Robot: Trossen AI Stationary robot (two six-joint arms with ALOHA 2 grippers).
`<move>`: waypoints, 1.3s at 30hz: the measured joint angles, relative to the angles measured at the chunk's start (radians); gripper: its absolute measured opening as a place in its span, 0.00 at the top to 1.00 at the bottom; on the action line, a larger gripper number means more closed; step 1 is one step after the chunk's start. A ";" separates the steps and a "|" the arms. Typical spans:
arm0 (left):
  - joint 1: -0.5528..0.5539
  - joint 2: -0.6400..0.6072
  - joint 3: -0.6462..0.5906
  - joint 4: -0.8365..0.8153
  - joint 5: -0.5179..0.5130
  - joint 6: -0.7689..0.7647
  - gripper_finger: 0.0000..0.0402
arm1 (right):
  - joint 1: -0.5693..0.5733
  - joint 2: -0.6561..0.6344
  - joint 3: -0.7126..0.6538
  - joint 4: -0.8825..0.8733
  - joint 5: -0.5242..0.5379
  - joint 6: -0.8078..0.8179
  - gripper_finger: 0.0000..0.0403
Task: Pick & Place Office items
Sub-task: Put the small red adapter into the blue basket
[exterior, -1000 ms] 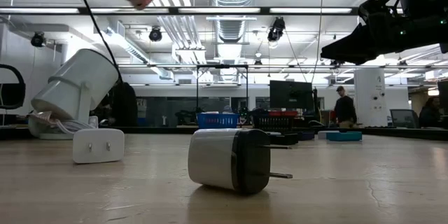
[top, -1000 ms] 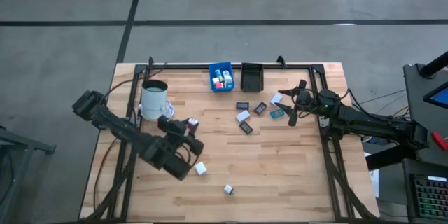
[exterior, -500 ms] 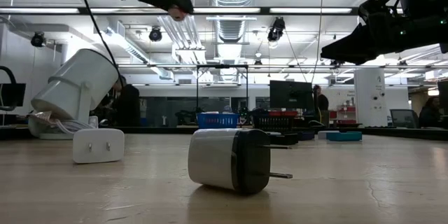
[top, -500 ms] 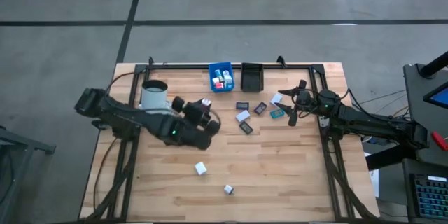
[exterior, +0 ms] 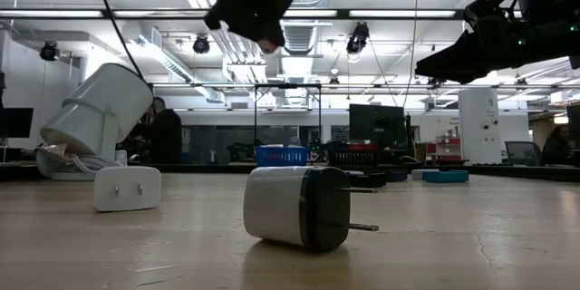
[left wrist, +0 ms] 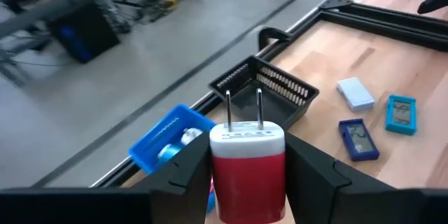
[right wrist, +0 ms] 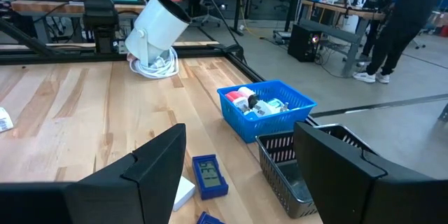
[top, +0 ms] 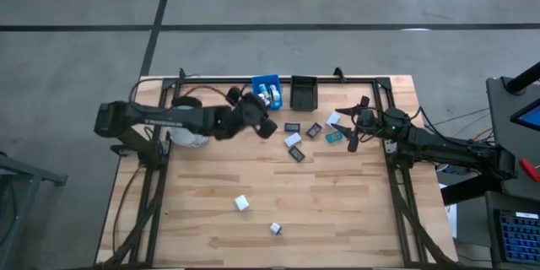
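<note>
1. One red-and-white charger sits clamped between the fingers of the left gripper, held in the air above the far part of the table, just beside the blue bin on its near-left side.
2. Its two prongs point away from the wrist, toward the far edge, so its long axis runs along the gripper's reach.
3. Judged from this, the drop turns on the short gap between charger and blue bin: the bin lies just far-right of the gripper, with the black bin next to it on the right.
4. Right gripper hangs with fingers spread and empty at the far right, near the flat rectangles; the left arm is plainly nearer the blue bin.
5. Two white blocks lie loose on the near part of the table.
</note>
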 joint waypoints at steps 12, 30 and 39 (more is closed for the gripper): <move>0.249 0.001 -0.192 0.370 0.363 0.116 0.63 | 0.000 0.000 0.000 0.000 0.000 0.000 0.36; 0.405 0.163 -0.221 0.505 0.590 0.057 0.63 | 0.000 0.000 0.000 0.000 0.000 0.000 0.36; 0.430 0.256 -0.202 0.506 0.595 0.072 0.63 | 0.000 0.000 0.000 0.000 0.000 0.000 0.36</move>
